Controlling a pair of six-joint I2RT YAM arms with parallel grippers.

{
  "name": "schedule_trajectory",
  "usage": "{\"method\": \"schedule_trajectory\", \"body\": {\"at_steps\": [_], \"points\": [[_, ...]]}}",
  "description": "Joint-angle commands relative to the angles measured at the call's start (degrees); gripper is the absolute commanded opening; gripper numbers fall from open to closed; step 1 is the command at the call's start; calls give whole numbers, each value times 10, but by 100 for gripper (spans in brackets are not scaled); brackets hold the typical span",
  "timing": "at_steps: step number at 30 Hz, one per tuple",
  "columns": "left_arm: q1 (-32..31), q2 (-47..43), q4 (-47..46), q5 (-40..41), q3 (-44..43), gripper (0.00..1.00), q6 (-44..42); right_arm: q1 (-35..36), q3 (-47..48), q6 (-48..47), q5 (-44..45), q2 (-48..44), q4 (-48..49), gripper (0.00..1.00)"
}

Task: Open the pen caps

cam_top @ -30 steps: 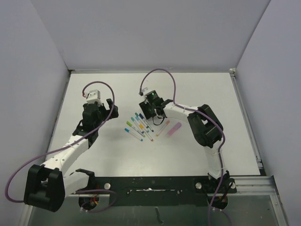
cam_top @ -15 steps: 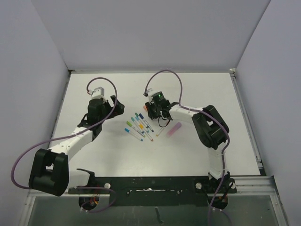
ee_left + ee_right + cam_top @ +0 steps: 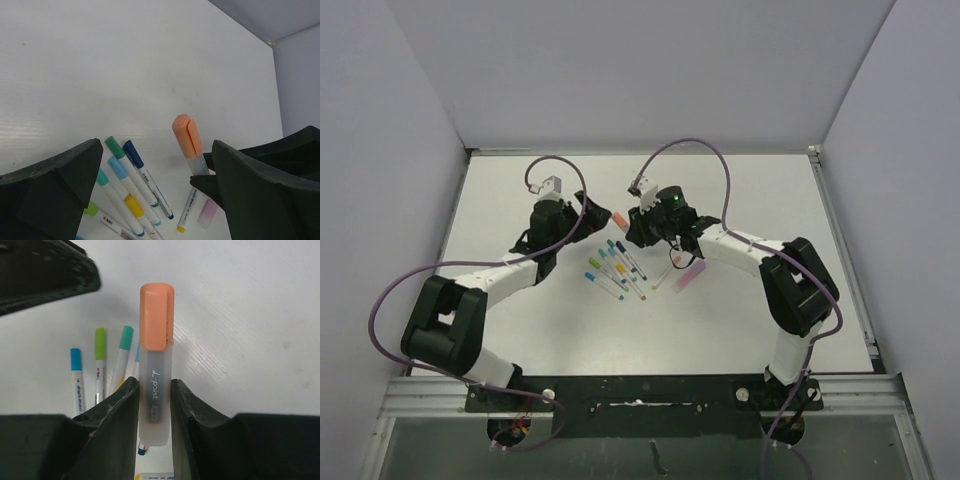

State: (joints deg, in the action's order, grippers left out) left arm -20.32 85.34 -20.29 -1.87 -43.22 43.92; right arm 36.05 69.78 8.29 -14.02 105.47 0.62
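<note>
Plainly, the step in hand is the pull on one cap: the right gripper (image 3: 153, 387) is clamped on the frosted barrel of a highlighter (image 3: 155, 412) just below its orange cap (image 3: 156, 315), holding it clear of the table (image 3: 520, 190) with the cap pointing away from the wrist. The left gripper (image 3: 156, 160) has its jaws spread wide, one on each side of the orange cap and not touching it. The next move, as I judge it, calls for the left jaws to slide over that cap, square to it, close on the cap alone and draw straight along the barrel while the right holds firm. Closing too low would catch the barrel as well. The other pen caps (image 3: 116, 165) sit on thin white pens (image 3: 615, 268) that lie in a row on the table beneath and nearer the arm bases than the orange cap, all capped as far as I can see. The right wrist view alone shows the grip on the barrel and its lettering. The left wrist view shows the cap's clip slot and the open gap around it. Only the top view shows both arms meeting over the row, and a pink highlighter lies to the right of the orange cap.
</note>
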Motion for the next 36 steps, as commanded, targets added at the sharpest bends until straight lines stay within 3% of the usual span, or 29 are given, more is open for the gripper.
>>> {"method": "schedule_trajectory", "body": {"at_steps": [1, 8, 19, 25, 35, 36], "points": [[-10, 31, -92, -13, -31, 91, 49, 6, -12, 14, -46, -40, 62, 0], [-19, 65, -146, -36, -39, 86, 82, 8, -28, 10, -66, -47, 92, 0], [-35, 97, -223, -70, -20, 66, 130, 8, -37, 13, -70, -45, 127, 0], [-35, 97, -240, -74, -4, 47, 133, 8, -48, 19, -71, -41, 149, 0], [-35, 104, -262, -90, 9, 0, 140, 8, -73, 26, -58, -63, 179, 0], [-35, 104, -262, -90, 8, 0, 140, 8, -74, 27, -55, -64, 180, 10]]}}
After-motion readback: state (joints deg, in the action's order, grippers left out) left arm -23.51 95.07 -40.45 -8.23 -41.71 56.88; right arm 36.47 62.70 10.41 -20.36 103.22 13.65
